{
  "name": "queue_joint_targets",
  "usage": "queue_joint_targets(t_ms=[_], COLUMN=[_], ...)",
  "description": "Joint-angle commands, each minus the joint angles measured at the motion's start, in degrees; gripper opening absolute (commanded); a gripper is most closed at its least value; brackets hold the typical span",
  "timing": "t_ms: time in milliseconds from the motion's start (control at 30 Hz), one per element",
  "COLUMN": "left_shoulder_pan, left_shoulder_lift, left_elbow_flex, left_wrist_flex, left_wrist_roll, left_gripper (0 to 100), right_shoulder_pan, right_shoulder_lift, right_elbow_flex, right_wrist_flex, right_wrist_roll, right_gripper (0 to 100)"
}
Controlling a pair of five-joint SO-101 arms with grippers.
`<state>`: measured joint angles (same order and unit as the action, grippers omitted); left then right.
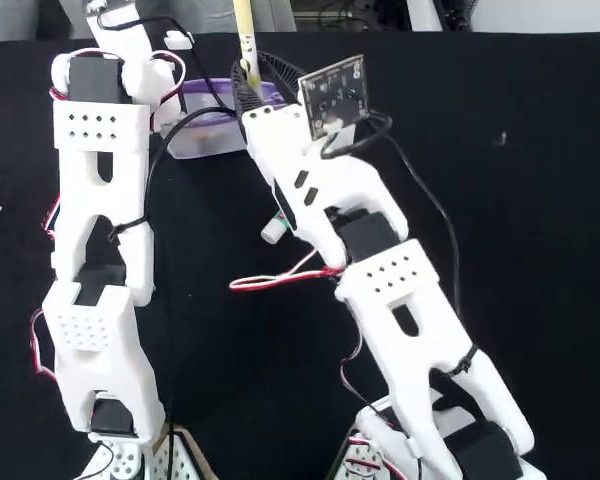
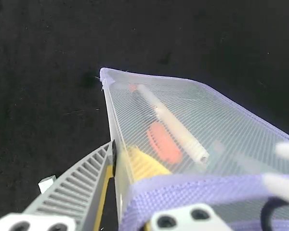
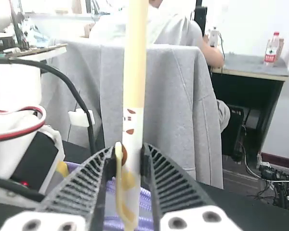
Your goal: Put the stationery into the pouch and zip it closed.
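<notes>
The pouch (image 1: 212,128) is clear mesh with a purple rim and stands open at the far side of the black table. My left gripper (image 1: 183,92) is shut on its wall. In the left wrist view the pouch (image 2: 216,130) holds a white pen (image 2: 171,122) and an orange-red piece (image 2: 164,142), and my left gripper (image 2: 116,150) pinches the wall by the rim. My right gripper (image 1: 250,88) is shut on a cream pen (image 1: 245,35) held upright just above the pouch's rim. The right wrist view shows the pen (image 3: 135,72) rising between my right gripper's (image 3: 130,154) ribbed fingers.
A small white cylinder (image 1: 272,231) lies on the table, partly under the right arm. Loose red and white wires (image 1: 270,279) hang between the arms. The black cloth (image 1: 520,200) to the right is open. A grey-draped chair (image 3: 178,106) stands behind the table.
</notes>
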<state>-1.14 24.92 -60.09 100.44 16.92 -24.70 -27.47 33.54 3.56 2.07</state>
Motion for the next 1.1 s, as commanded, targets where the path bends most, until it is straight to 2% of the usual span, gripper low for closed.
queue_joint_targets(t_ms=[0,200,867,1067], left_shoulder_pan=[0.7,0.7,0.7,0.7], left_shoulder_lift=[-1.7,-1.7,-1.5,-1.1], left_elbow_flex=[-3.4,-2.9,-2.7,-2.7], left_wrist_flex=[0.4,0.4,0.4,0.4], left_wrist_roll=[0.9,0.9,0.9,0.9], left_gripper=[3,3,3,3], right_shoulder_pan=[-0.8,-0.8,-0.9,-0.8], right_shoulder_lift=[-2.3,-2.3,-4.6,-2.7], right_elbow_flex=[3.2,12.4,11.7,16.0], right_wrist_flex=[-7.9,-24.2,-26.9,-40.1], right_wrist_roll=[-0.2,-0.1,-0.7,-4.3], right_gripper=[1.1,1.1,1.1,1.1])
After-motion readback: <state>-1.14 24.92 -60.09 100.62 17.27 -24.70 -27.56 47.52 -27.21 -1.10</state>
